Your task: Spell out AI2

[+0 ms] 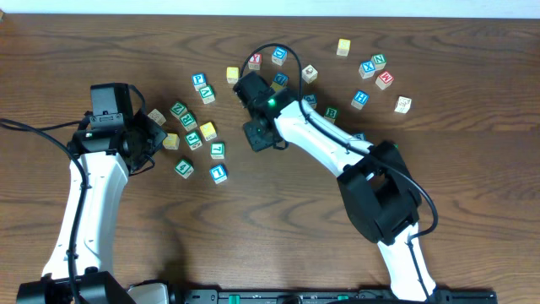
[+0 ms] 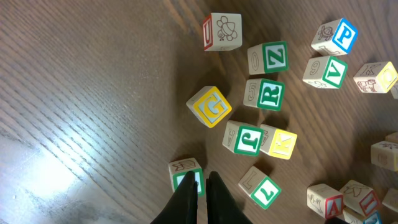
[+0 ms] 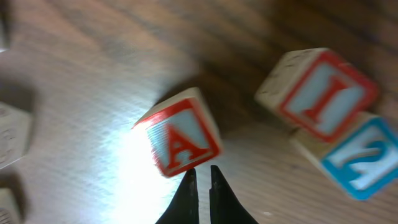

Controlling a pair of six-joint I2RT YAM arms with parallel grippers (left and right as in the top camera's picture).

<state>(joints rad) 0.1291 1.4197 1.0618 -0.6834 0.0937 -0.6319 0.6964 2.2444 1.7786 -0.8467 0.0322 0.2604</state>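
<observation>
The big brown wooden table [image 1: 489,169] has many little letter cubes [image 1: 342,46] spread over its far half. The white right arm [image 1: 325,139] reaches in among them. The white left arm [image 1: 93,190] sits at the 9 o'clock side.

The right claw [image 3: 203,171] is pinched almost closed, with only a thin gap, and it has nothing in it. The left claw [image 2: 204,177] is pinched almost closed too and has nothing in it. Its tips hang over a wooden cube with green edges [image 2: 184,174].

The right wrist view is blurry. In it, the wooden cube with a red letter A [image 3: 180,140] lies crooked at 11 o'clock from the claw tips. The wooden cube with a red letter I [image 3: 323,93] sits apart from it, at 2 o'clock. The wooden cube with a blue number 2 [image 3: 364,158] seems to touch the I cube at its 5 o'clock side.

I think the A is not yet next to the I. Here is what could go wrong:
1. The thin gap cannot fit around the A, so the claw may bump it away.
2. The A is turned, so a finger may catch a corner and spin it.
3. A hard push could knock the I and the 2 apart.
</observation>
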